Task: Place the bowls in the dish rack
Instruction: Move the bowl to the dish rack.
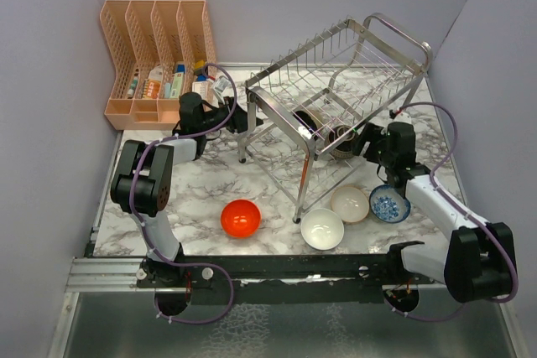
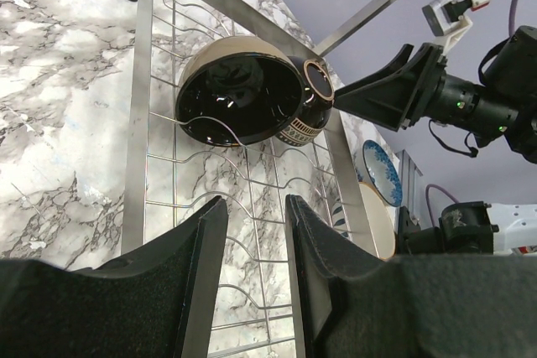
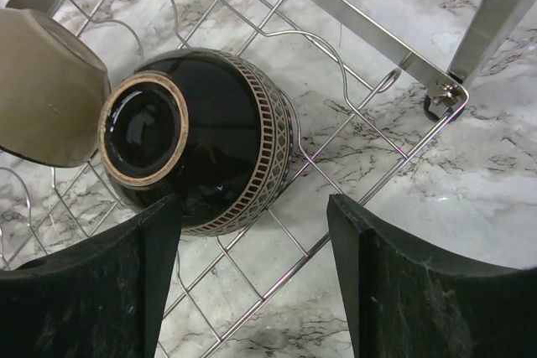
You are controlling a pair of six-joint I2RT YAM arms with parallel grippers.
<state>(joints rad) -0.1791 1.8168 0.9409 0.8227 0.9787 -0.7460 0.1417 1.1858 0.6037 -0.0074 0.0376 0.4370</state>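
The steel dish rack (image 1: 277,115) stands mid-table. A dark brown patterned bowl (image 1: 341,137) lies on its side on the lower tier, foot ring toward my right gripper (image 1: 362,140), which is open just in front of it (image 3: 252,207); the left finger nearly touches the bowl (image 3: 210,157). A beige bowl with a black inside (image 2: 235,98) leans against it. My left gripper (image 1: 246,116) is at the rack's left end, jaws narrowly open, rack wires behind them (image 2: 256,207). The red-orange (image 1: 240,218), white (image 1: 322,229), beige-pink (image 1: 350,204) and blue-patterned (image 1: 389,204) bowls sit on the table.
A peach plastic slotted organiser (image 1: 155,56) holding small items stands at the back left. The rack's legs (image 1: 300,194) stand between the red bowl and the three bowls at the front right. Grey walls close in both sides.
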